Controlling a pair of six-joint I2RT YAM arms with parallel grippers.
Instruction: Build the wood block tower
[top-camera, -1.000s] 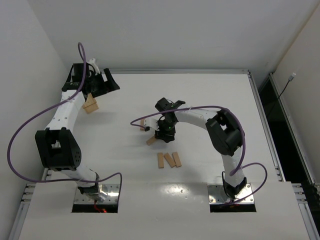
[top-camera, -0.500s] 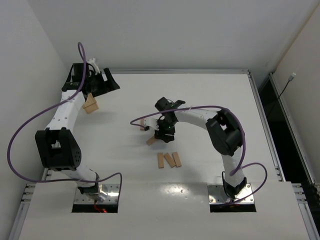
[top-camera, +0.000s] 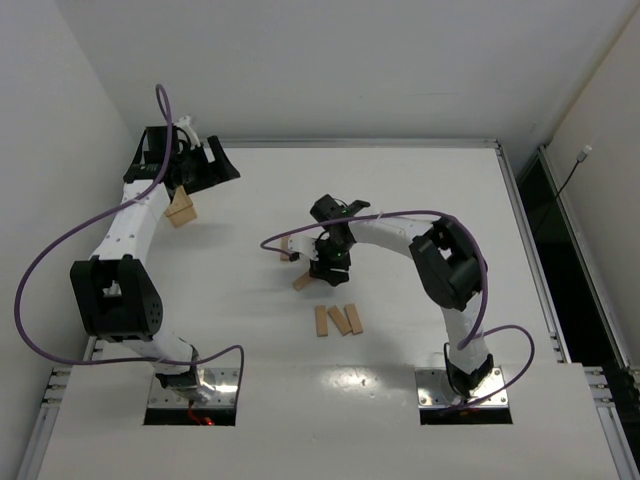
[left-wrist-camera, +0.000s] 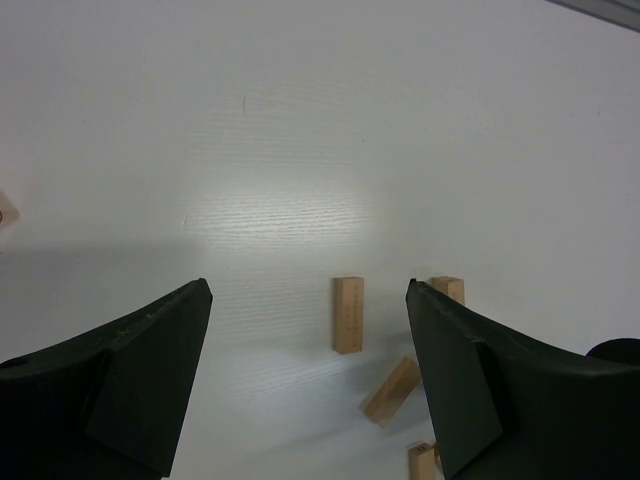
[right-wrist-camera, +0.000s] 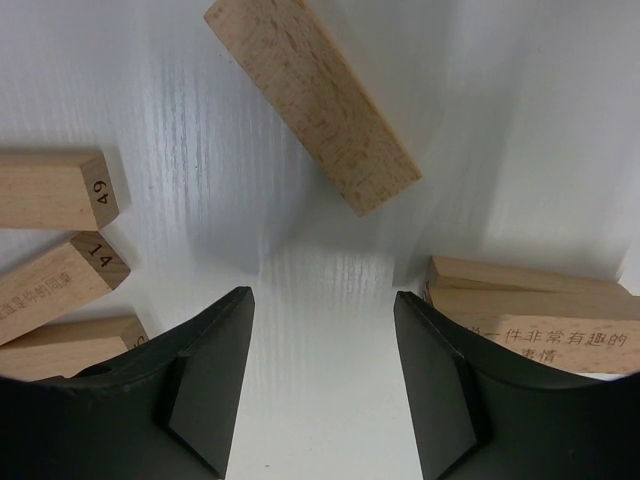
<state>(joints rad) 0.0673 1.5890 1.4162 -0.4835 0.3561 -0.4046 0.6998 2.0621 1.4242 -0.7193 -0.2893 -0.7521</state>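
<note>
Right wrist only: digits 49 and 14 legible on ends of wood blocks (right-wrist-camera: 55, 190) lying left of right claw (right-wrist-camera: 322, 300). Slanted block (right-wrist-camera: 310, 105) just ahead of parted, empty jaws; stacked pair (right-wrist-camera: 530, 320) at right. Top view only: tan wooden piece (top-camera: 181, 210) near left claw (left-wrist-camera: 308, 290), itself spread wide, empty.

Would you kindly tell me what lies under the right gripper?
Bare table shows between its open fingers, one wood block just ahead, more blocks either side. The fingers hide parts of those.
</note>
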